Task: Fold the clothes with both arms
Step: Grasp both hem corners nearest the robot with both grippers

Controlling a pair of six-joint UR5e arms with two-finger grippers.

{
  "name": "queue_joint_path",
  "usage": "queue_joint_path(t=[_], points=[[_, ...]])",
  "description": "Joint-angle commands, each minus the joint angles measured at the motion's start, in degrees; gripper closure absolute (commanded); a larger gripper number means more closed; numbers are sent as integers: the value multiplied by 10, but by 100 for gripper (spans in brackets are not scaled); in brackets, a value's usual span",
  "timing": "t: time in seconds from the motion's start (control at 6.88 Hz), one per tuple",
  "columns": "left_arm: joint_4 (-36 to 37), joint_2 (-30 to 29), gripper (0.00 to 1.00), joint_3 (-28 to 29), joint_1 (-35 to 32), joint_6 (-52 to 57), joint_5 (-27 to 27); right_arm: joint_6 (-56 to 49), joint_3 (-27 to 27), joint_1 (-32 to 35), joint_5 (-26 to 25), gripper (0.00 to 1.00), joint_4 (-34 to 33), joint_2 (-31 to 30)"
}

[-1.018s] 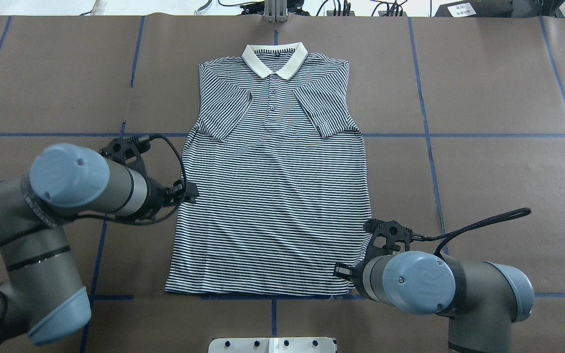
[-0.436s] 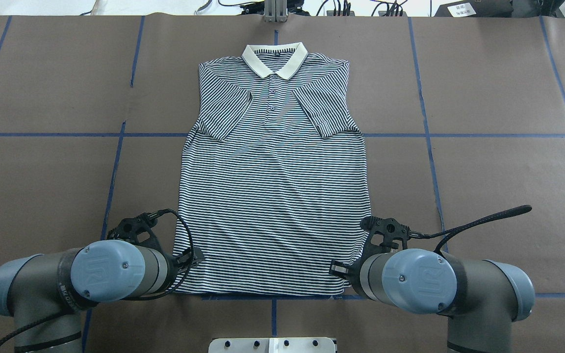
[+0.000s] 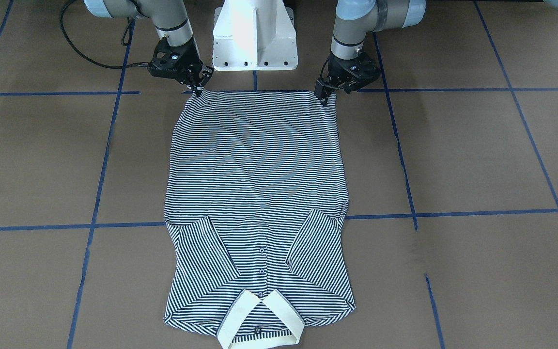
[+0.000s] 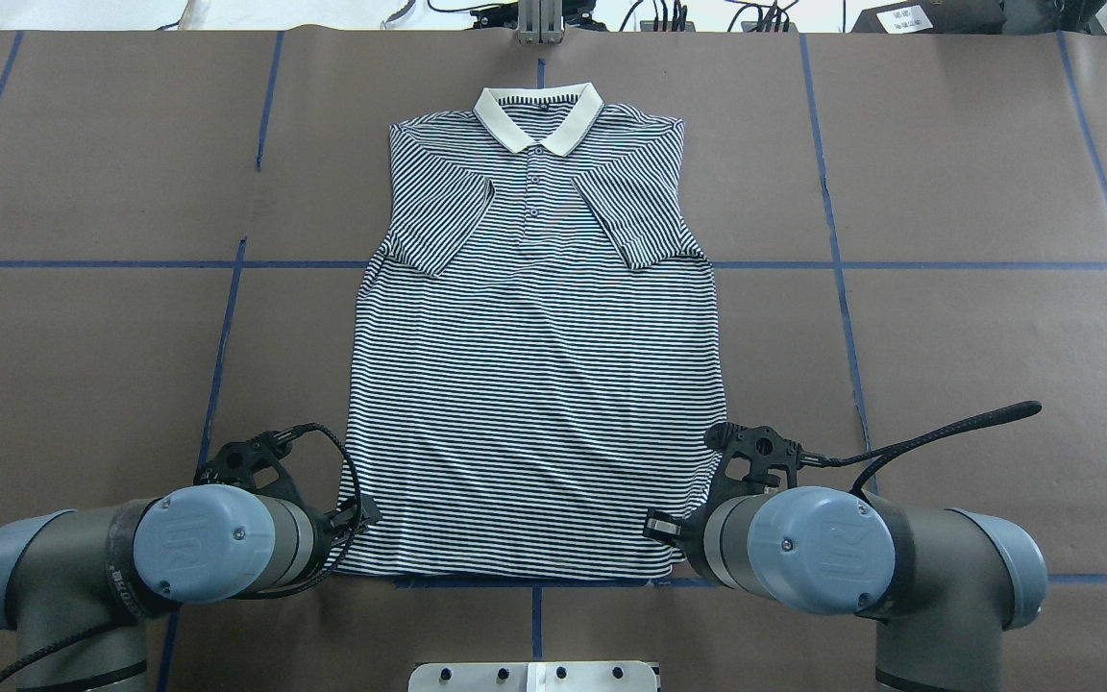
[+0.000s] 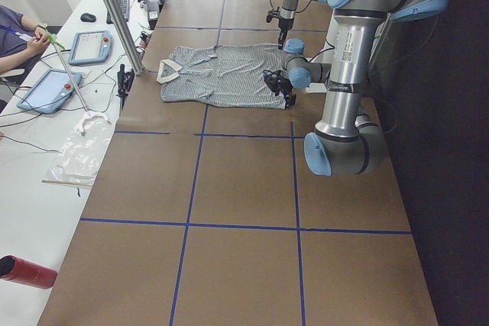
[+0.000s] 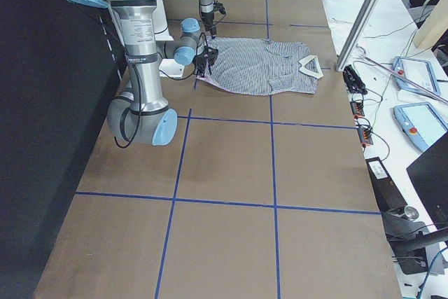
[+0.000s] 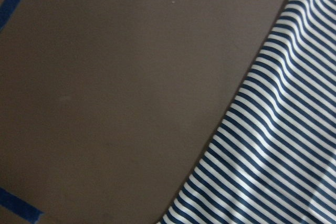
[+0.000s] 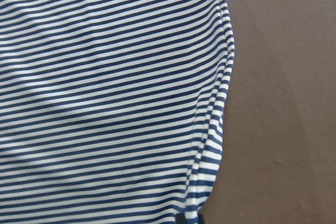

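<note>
On table point(image 4: 947, 336): polo shirt point(image 4: 534, 384) flat, collar away from robot.
Left pincer point(image 3: 325, 95): at shirt's hem corner, grip cannot be told.
Right pincer point(image 3: 196, 87): at opposite hem corner, gripping it.

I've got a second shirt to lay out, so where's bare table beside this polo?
Wide bare table flanks the polo shirt on both sides. Crowded: its robot-side hem, where the left hand and right hand sit at the corners, by the white pedestal.
</note>
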Motion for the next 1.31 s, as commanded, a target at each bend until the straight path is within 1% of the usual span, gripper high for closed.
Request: queue_joint_path(t=[0.0, 0.29, 0.58, 0.73, 0.87, 1.02, 1.16], points=[[-1, 2, 13, 2, 5, -6, 1, 0, 0, 1, 0, 100, 0, -1], [-1, -2, 21, 5, 10, -6, 0, 0, 2, 4, 1, 100, 0, -1], [-1, -5, 22, 5, 15, -6, -1, 0, 4, 7, 4, 100, 0, -1], [-1, -6, 31, 6, 17, -11, -1, 0, 4, 8, 4, 100, 0, -2], [-1, -7, 60, 6, 17, -20, -1, -1, 8, 8, 5, 100, 0, -2], [-1, -7, 85, 6, 17, -21, 0, 0, 9, 9, 5, 100, -1, -3], [-1, -8, 100, 5, 17, -21, -1, 0, 9, 9, 5, 100, -1, -3]])
